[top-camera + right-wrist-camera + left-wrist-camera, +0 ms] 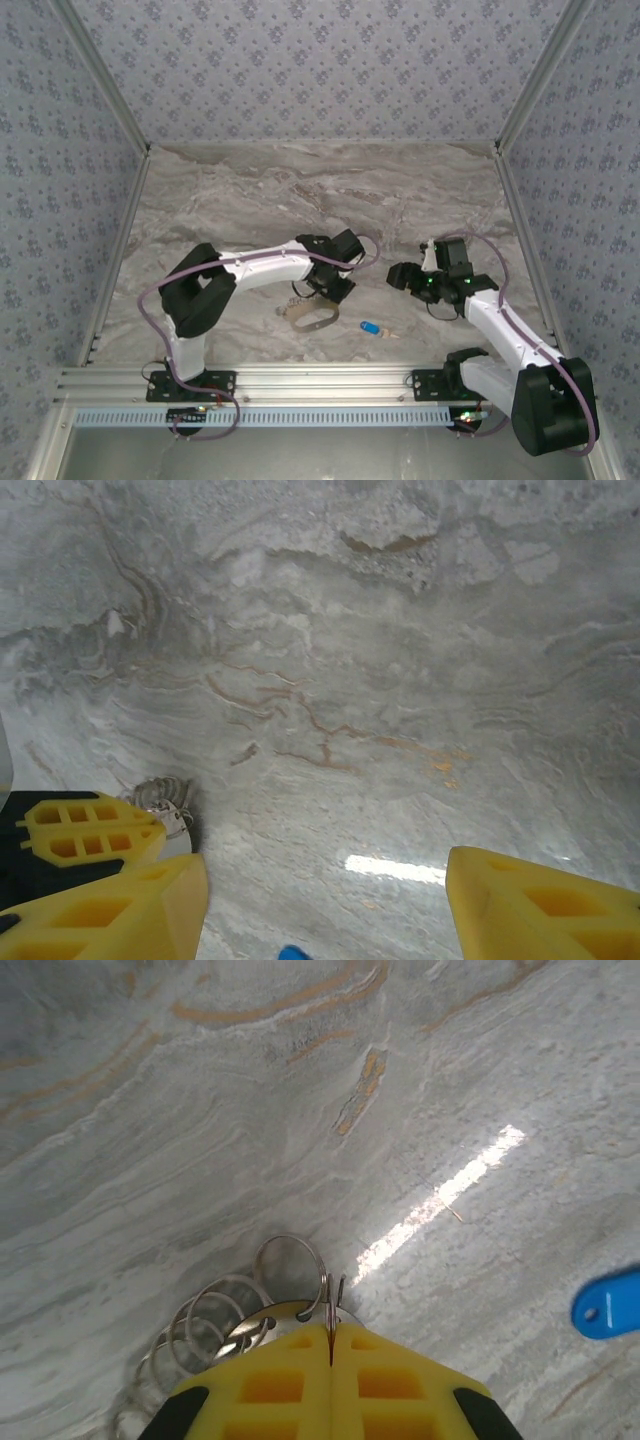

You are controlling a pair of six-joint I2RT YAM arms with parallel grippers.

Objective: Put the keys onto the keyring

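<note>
Seen from above, the flat grey-tan band-like keyring (312,316), toward the near edge of the marble table (300,190), is too small for its small rings to be told apart, and its upper end is hidden under the left gripper (315,293). At the left wrist its wire loops (235,1310) run beneath the closed yellow fingers (290,1380) and blur toward the picture's bottom edge (the coils there cannot be counted). The small key with a bright blue plastic head (608,1304) is cut off at the right edge; at the right wrist just a blue sliver (293,952) of it clears the bottom edge.

Polished, glossy marble-look surface (200,1130) mirrors a light streak. The keyring (245,1295) is a flat shiny metal band with thin wire rings. The key (608,1305) has a smooth blue plastic head.
</note>
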